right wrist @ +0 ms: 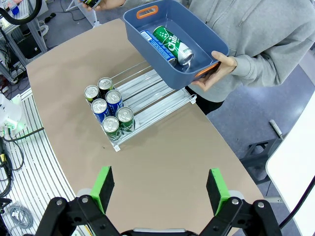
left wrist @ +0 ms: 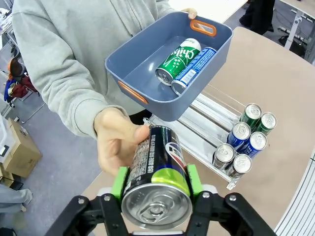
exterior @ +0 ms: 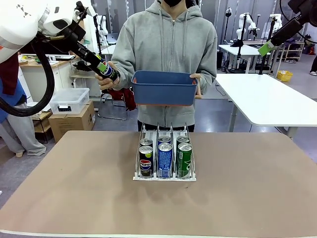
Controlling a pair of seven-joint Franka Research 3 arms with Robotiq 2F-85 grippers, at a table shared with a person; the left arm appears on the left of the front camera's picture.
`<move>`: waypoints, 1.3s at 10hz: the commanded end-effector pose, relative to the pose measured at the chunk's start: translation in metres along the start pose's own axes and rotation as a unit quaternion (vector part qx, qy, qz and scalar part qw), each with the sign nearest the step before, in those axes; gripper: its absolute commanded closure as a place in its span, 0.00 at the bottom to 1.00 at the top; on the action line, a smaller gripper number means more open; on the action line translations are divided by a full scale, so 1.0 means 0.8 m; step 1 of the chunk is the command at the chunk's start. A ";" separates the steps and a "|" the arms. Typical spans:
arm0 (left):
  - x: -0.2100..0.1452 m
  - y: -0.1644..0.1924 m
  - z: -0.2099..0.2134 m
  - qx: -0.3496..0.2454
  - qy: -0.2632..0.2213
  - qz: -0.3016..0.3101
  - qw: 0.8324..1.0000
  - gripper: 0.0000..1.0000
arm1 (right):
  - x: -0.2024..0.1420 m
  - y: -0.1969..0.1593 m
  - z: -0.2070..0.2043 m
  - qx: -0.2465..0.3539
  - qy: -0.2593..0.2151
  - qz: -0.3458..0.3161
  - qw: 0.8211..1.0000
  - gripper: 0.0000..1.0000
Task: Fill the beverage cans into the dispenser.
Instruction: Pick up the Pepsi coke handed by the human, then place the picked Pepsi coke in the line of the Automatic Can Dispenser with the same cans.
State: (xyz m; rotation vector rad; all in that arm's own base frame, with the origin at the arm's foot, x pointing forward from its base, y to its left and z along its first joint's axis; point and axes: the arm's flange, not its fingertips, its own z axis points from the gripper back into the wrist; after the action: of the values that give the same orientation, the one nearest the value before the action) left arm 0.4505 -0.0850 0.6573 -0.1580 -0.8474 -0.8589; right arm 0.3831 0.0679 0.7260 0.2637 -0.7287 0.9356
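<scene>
The left gripper jaws clamp a black Pepsi can, green-banded, silver-topped; right gripper jaws gape wide, empty.

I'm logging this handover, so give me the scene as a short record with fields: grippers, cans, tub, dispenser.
Left gripper: shut on black Pepsi can
Person's hand: touching that can too
Right gripper: open, empty
Blue tub: held by the person, green can and blue can inside
Dispenser: six cans, two per lane

Glossy aluminium Pepsi can, matt blue plastic tub, clear glossy plastic dispenser, smooth matt brown tabletop, soft grey cloth hoodie.
</scene>
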 end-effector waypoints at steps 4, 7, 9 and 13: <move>0.000 0.000 0.000 0.002 0.004 -0.003 1.000 1.00 | -0.001 0.000 0.001 0.005 -0.003 0.001 1.000 0.00; 0.000 0.000 0.000 0.002 0.004 -0.003 1.000 1.00 | -0.001 0.000 0.001 0.005 -0.003 0.001 1.000 0.00; 0.000 0.000 0.000 0.002 0.004 -0.003 1.000 1.00 | -0.001 0.000 0.001 0.005 -0.003 0.001 1.000 0.00; 0.000 0.000 0.000 0.002 0.004 -0.003 1.000 1.00 | -0.001 0.000 0.001 0.005 -0.003 0.001 1.000 0.00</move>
State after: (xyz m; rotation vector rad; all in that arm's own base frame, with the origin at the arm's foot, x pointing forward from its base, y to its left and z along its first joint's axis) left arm 0.4511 -0.0860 0.6560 -0.1416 -0.8380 -0.8633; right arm 0.3831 0.0679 0.7260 0.2637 -0.7287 0.9356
